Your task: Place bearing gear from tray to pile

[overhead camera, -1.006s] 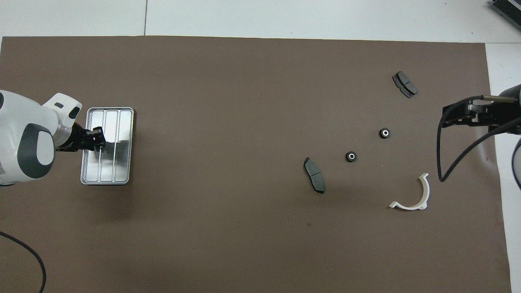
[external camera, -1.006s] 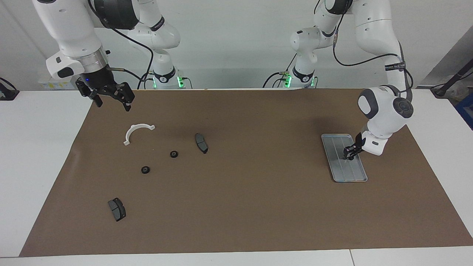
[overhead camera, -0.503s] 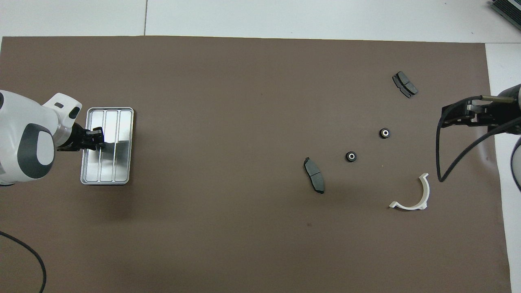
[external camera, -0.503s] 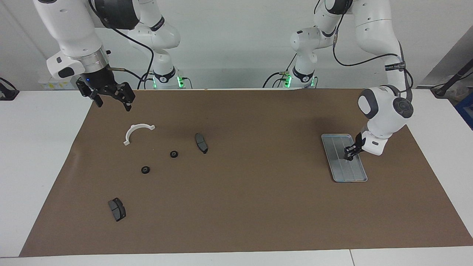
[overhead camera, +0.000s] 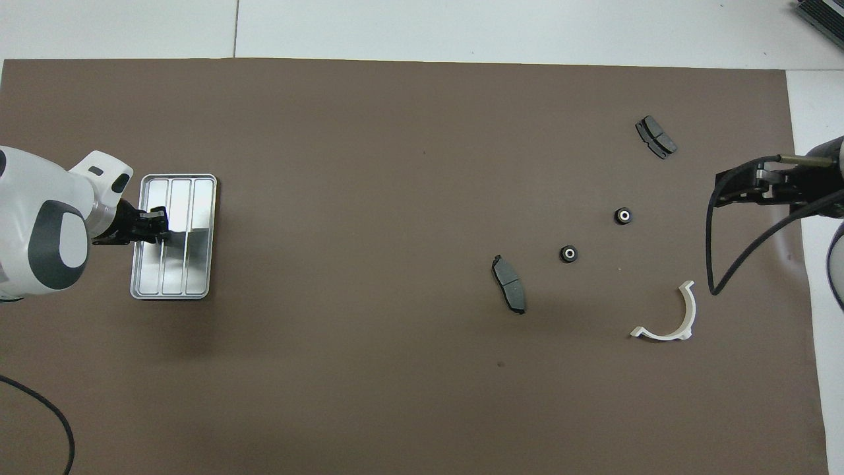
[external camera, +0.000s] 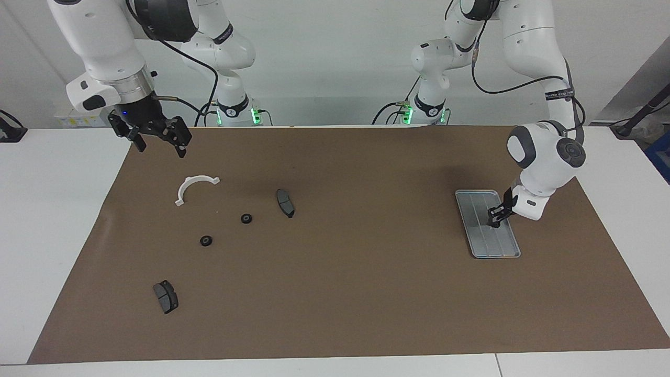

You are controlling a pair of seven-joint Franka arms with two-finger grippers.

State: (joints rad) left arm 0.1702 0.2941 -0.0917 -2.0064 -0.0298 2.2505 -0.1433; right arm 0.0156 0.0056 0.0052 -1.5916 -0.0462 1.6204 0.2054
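Observation:
The silver ridged tray lies at the left arm's end of the brown mat. My left gripper hangs low over it, shut on a small dark part that I take for a bearing gear; the rest of the tray looks bare. The pile is scattered at the right arm's end: a white half-ring bracket, two dark brake pads and two black bearing gears. My right gripper waits open, raised over the mat's edge beside the bracket.
The brown mat covers most of the white table. A black cable loops down from the right arm's wrist over the mat by the bracket. Another cable lies at the left arm's end.
My left gripper closed its fingers over the tray and stayed at the same height. The right arm stayed still. The pile's parts stayed where they were.

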